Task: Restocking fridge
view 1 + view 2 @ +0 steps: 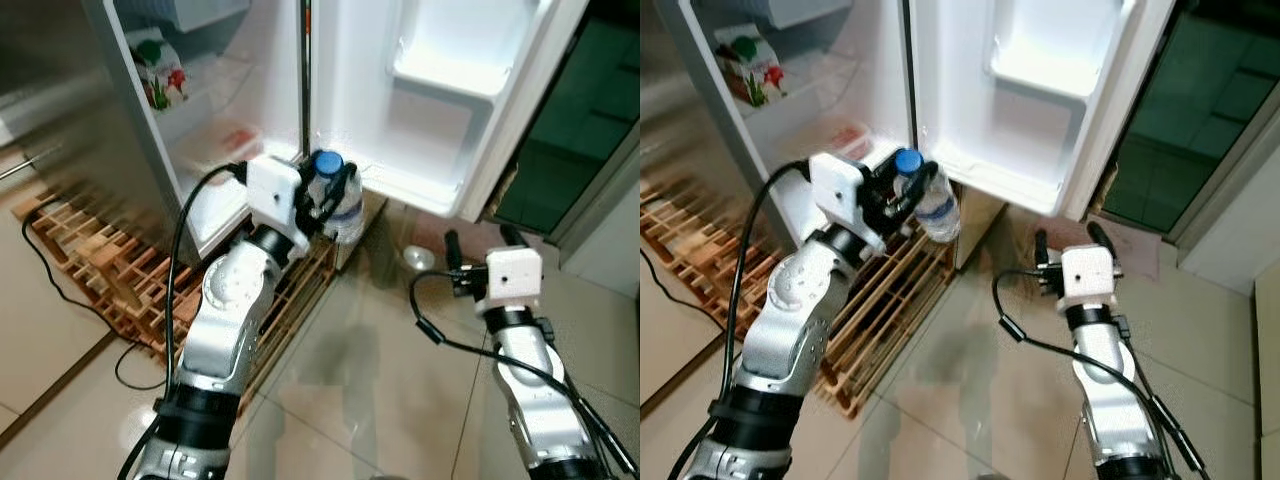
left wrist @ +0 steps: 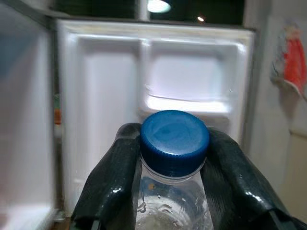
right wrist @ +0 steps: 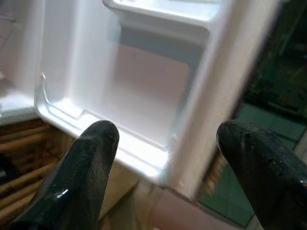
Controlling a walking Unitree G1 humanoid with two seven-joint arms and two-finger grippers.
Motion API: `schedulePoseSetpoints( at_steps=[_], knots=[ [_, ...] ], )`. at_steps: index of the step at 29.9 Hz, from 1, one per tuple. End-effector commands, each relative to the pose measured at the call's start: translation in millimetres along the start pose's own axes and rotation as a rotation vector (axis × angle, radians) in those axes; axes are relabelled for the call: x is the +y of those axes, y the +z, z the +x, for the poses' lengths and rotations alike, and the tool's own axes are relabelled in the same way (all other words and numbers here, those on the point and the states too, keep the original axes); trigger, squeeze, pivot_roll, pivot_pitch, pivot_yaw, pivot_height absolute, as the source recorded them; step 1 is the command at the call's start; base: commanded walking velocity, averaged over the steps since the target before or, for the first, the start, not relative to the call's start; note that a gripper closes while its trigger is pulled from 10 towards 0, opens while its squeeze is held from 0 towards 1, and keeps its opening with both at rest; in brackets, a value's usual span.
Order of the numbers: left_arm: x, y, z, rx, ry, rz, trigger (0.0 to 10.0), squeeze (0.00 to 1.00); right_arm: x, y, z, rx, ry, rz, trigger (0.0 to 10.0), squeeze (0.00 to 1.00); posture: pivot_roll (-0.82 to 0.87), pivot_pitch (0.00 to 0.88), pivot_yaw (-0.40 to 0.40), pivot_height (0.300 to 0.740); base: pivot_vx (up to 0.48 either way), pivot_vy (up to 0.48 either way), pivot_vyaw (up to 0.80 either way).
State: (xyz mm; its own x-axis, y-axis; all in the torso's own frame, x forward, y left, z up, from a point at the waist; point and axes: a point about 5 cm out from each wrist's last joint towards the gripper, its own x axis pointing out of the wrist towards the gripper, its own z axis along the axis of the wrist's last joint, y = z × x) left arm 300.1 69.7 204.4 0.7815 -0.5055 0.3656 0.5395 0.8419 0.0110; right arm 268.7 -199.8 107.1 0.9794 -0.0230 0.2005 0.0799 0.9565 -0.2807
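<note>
A clear water bottle (image 1: 338,205) with a blue cap (image 2: 174,141) is held by my left gripper (image 1: 325,195), which is shut on its neck. It hangs just in front of the open fridge, near the bottom corner of the door. The fridge door (image 1: 440,90) stands open, with a lower door shelf (image 1: 410,185) and an upper door bin (image 1: 450,70). Lower and to the right, my right gripper (image 1: 483,248) is open with nothing between its fingers (image 3: 91,163), facing the door's lower shelf (image 3: 115,139).
Inside the fridge a juice carton (image 1: 160,70) stands on a shelf and a reddish item (image 1: 235,140) lies lower down. A wooden slatted pallet (image 1: 110,270) lies under the fridge. Black cables run along both arms. Tiled floor (image 1: 370,400) spreads in front; a dark green doorway (image 1: 580,120) is at right.
</note>
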Motion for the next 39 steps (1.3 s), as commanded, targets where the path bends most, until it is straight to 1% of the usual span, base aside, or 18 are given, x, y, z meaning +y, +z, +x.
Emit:
schedulePoseSetpoints(
  at_steps=[1, 7, 8, 9, 10, 12, 13, 14, 16, 17, 22, 24, 26, 28, 35, 39],
  knots=[
    [10.7, 16.5, -0.2, -0.071, 0.045, 0.031, 10.0, 0.0, 4.6, 4.4, 1.9, -0.028, 0.011, 0.012, 10.0, 0.0, -0.08, 0.0, -0.023, 0.74, 0.379, 0.296, 0.0],
    [9.3, 24.5, 2.7, -0.098, 0.052, 0.034, 10.0, 0.0, 6.4, 1.3, -0.9, -0.021, 0.029, 0.004, 10.0, 0.0, -0.08, 0.0, -0.027, 0.74, 0.371, 0.304, 0.0],
    [6.2, 26.5, 4.4, -0.101, 0.025, 0.063, 10.0, 0.0, 7.9, 0.6, -1.6, -0.021, 0.035, 0.006, 10.0, 0.0, -0.08, 0.0, -0.025, 0.74, 0.375, 0.3, 0.0],
    [6.2, 26.5, 4.4, -0.101, 0.025, 0.063, 10.0, 0.0, 7.9, 0.6, -1.6, -0.021, 0.035, 0.006, 10.0, 0.0, -0.08, 0.0, -0.025, 0.74, 0.375, 0.3, 0.0],
    [4.5, 26.9, 5.1, -0.1, 0.009, 0.082, 10.0, 0.0, 8.2, 0.4, -1.8, -0.02, 0.036, 0.006, 10.0, 0.0, -0.08, 0.0, -0.025, 0.74, 0.375, 0.3, 0.0],
    [-5.5, 27.0, 7.0, -0.088, -0.062, 0.161, 10.0, 0.0, 9.2, -0.3, -2.7, -0.018, 0.038, 0.01, 10.0, 0.0, -0.08, 0.0, -0.022, 0.74, 0.0, 0.0, 0.0],
    [-5.5, 27.0, 7.0, -0.088, -0.062, 0.161, 10.0, 0.0, 9.2, -0.3, -2.7, -0.018, 0.038, 0.01, 10.0, 0.0, -0.08, 0.0, -0.022, 0.74, 0.0, 0.0, 0.0],
    [-9.1, 27.4, 7.3, -0.088, -0.086, 0.152, 10.0, 0.0, 9.9, -0.5, -3.4, -0.017, 0.039, 0.012, 10.0, 0.0, -0.08, 0.0, -0.02, 0.74, 0.0, 0.0, 0.0],
    [-9.6, 27.8, 7.2, -0.085, -0.088, 0.102, 10.0, 0.0, 10.8, -1.5, -5.3, -0.017, 0.037, 0.018, 10.0, 0.0, -0.08, 0.0, -0.016, 0.74, 0.0, 0.0, 0.0],
    [-8.8, 27.3, 6.8, -0.08, -0.086, 0.09, 10.0, 0.0, 11.3, -4.2, -5.8, 0.004, 0.036, 0.009, 10.0, 0.0, -0.09, 0.0, -0.015, 0.74, 0.0, 0.0, 0.0],
    [-11.3, 23.3, 5.4, -0.057, -0.108, 0.068, 10.0, 0.0, 11.7, -7.4, -8.3, 0.022, 0.038, 0.011, 10.0, 0.0, -0.09, 0.0, -0.014, 0.74, 0.0, 0.0, -0.29],
    [-12.0, 22.6, 5.3, -0.052, -0.111, 0.064, 10.0, 0.0, 11.6, -7.6, -8.9, 0.022, 0.039, 0.011, 10.0, 0.0, -0.09, 0.0, -0.014, 0.74, 0.0, 0.0, -0.48],
    [-13.0, 19.6, 5.2, -0.027, -0.119, 0.069, 10.0, 0.0, 10.9, -8.4, -9.5, 0.023, 0.038, 0.009, 10.0, 0.0, -0.09, 0.0, -0.014, 0.736, 0.0, 0.0, -0.48],
    [-11.1, 17.4, 4.7, -0.013, -0.113, 0.059, 10.0, 0.0, 8.8, -8.0, -9.2, 0.012, 0.026, 0.006, 10.0, 0.0, -0.09, 0.0, -0.014, 0.732, 0.0, 0.0, 0.0],
    [-12.1, 16.8, 2.9, -0.012, -0.135, 0.073, 10.0, 0.0, 7.3, -8.8, -7.6, 0.013, 0.019, 0.001, 10.0, 0.0, -0.09, 0.0, -0.012, 0.732, 0.0, 0.0, 0.0],
    [-12.7, 17.1, 3.8, -0.007, -0.14, 0.068, 10.0, 0.0, 7.6, -9.9, -7.5, 0.016, 0.022, -0.001, 10.0, 0.0, -0.09, 0.0, -0.011, 0.732, 0.0, -0.427, 0.0]
  ],
)
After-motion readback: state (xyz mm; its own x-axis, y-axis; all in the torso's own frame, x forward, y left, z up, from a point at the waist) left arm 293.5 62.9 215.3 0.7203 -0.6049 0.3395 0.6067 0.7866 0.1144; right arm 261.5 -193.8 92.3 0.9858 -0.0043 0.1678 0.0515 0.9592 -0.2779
